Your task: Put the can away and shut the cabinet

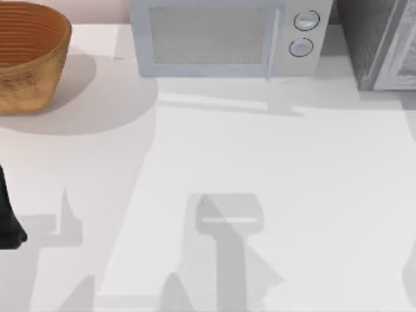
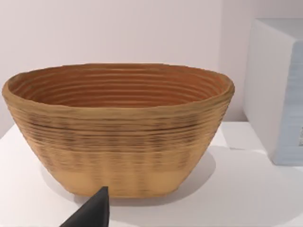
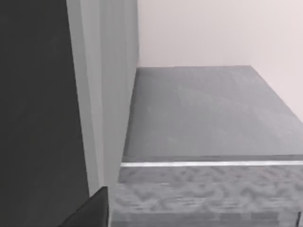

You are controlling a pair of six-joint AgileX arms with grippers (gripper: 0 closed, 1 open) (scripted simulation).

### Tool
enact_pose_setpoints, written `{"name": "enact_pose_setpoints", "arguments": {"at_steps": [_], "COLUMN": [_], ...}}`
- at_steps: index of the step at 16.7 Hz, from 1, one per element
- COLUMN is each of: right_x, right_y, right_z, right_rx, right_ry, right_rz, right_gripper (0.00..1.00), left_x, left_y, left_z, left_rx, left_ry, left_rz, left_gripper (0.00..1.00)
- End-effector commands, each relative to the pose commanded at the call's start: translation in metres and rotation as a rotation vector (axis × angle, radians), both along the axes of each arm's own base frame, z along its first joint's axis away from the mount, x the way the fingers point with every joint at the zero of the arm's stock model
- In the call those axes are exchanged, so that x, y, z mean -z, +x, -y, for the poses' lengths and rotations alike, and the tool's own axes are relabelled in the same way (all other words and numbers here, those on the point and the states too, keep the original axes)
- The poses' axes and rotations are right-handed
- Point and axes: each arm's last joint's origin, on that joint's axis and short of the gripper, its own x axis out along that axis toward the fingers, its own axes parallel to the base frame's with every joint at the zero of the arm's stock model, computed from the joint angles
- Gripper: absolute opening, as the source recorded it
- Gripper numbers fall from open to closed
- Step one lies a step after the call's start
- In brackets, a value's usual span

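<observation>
The can is out of view. The grey cabinet (image 1: 380, 45) stands at the table's back right corner, with a lighter panel angled along its right side. In the right wrist view, a dark tip of my right gripper (image 3: 90, 213) shows close to the cabinet's grey surfaces (image 3: 199, 118), with a dark upright panel (image 3: 38, 104) beside it. My left arm (image 1: 8, 218) stays at the table's left edge, and a dark tip of its gripper (image 2: 90, 215) points at the basket.
A woven brown basket (image 1: 29, 55) (image 2: 118, 127) sits at the back left, and nothing shows inside it. A pale microwave (image 1: 208, 39) (image 2: 279, 94) with its door shut stands at the back middle. The white table (image 1: 260, 182) lies open in front.
</observation>
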Motion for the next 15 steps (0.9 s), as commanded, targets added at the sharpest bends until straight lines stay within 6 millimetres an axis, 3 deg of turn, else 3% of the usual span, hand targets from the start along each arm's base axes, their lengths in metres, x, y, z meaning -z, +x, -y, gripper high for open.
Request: {"name": "enact_pose_setpoints", "arguments": {"at_steps": [4,9,12,15], "right_x": [-0.004,-0.011,-0.007,-0.002], "right_y": [0.028,0.014,0.001,-0.005], "right_z": [-0.082,-0.181,-0.215,-0.231], "right_rx": [0.001,0.021,0.024,0.025], "right_ry": [0.0,0.009,0.001,-0.015], "right_rz": [0.013,0.05,0.039,0.02], "right_gripper": [1.0,1.0,1.0,1.0], "left_x": [0.0,0.0,0.0,0.0], "left_y": [0.0,0.0,0.0,0.0], "left_z": [0.0,0.0,0.0,0.0], "left_rx": [0.0,0.0,0.0,0.0], "left_ry": [0.0,0.0,0.0,0.0], "left_rz": [0.0,0.0,0.0,0.0], "left_gripper": [1.0,1.0,1.0,1.0]}}
